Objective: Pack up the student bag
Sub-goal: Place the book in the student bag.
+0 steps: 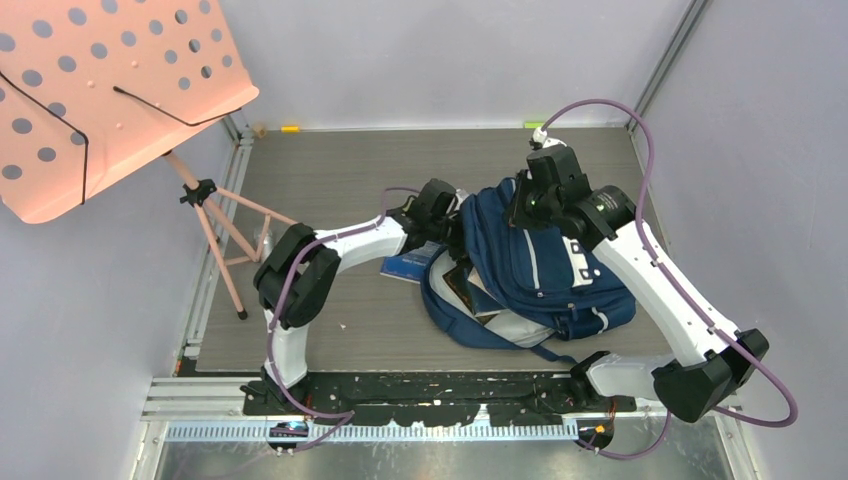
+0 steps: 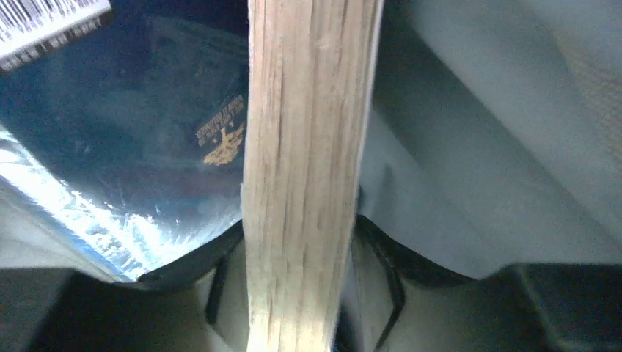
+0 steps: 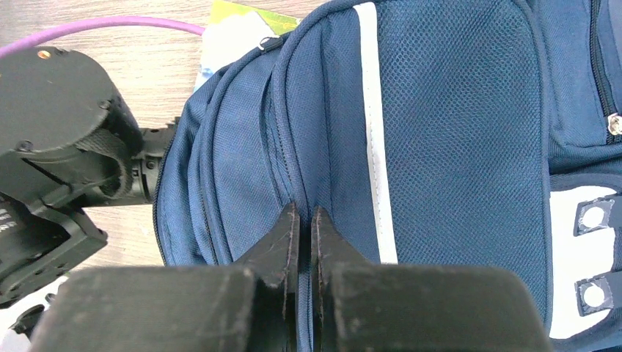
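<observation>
The student bag (image 1: 545, 265), navy with white stripes, lies on its side on the right half of the table, its mouth facing left. My right gripper (image 1: 530, 205) pinches a fold of its top fabric; in the right wrist view the jaws (image 3: 306, 213) are shut on the blue cloth of the student bag (image 3: 455, 110). My left gripper (image 1: 452, 232) reaches into the mouth. A book's pale page edge (image 2: 308, 132) stands between the left gripper (image 2: 299, 220) fingers, with a thin dark gap on its right side. A dark blue book cover (image 2: 147, 125) lies beside it.
A blue book (image 1: 408, 266) lies on the table under the left wrist, and more books (image 1: 470, 288) show in the bag's mouth. A pink perforated music stand (image 1: 110, 90) on tripod legs (image 1: 225, 245) fills the far left. Grey walls enclose the table.
</observation>
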Controlling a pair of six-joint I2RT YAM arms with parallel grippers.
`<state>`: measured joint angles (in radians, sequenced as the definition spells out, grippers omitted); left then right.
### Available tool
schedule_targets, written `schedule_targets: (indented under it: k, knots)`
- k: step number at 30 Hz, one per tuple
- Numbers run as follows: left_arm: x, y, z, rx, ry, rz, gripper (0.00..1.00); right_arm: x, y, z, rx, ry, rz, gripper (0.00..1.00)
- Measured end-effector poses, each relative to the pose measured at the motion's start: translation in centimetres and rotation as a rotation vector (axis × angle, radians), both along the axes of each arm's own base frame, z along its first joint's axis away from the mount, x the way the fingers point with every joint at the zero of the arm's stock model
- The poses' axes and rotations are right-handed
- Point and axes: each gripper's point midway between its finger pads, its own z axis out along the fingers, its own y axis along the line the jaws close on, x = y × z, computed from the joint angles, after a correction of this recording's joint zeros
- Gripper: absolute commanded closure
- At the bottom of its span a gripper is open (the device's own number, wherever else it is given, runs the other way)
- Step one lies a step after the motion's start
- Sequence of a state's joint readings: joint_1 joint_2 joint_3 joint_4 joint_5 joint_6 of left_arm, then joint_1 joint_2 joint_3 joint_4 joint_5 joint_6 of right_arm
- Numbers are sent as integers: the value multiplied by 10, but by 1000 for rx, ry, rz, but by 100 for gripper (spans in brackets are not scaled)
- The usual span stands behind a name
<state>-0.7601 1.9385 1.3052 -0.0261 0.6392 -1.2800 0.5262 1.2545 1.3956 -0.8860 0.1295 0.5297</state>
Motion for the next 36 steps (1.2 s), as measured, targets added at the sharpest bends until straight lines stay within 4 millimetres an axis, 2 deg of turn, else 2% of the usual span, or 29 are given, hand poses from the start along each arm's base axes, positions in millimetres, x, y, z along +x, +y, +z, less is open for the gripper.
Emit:
schedule_targets:
  k: [2,7,12,14,16,20,24,28,32,36]
  knots:
    - [6,1,4,4,-16,8,32,0,-1,0,-3,-5,-2,99]
    - [13,20,-9,90,-17,13,19,1,-3,2,-13,-18,-6,99]
    - [18,44,-7,180,-63,2,15,0,-5,0,-21,-21,-2,99]
    - [19,53,-1,201,-89,1,22,0,-5,-2,-24,-24,-1,99]
    - [19,60,7,218,-114,-4,34,-1,-6,-3,-26,-26,1,99]
    - [22,63,16,214,-153,-15,47,-1,-6,-4,-30,-27,4,99]
    - [13,62,13,226,-138,-40,50,-1,-6,-6,-30,-28,6,99]
    - [4,59,10,244,-132,-69,43,0,-5,-7,-27,-32,7,99]
    - [0,61,6,273,-132,-72,43,0,-4,-10,-25,-31,11,99]
    - [-3,59,1,280,-117,-82,59,-1,-4,-11,-20,-36,12,99]
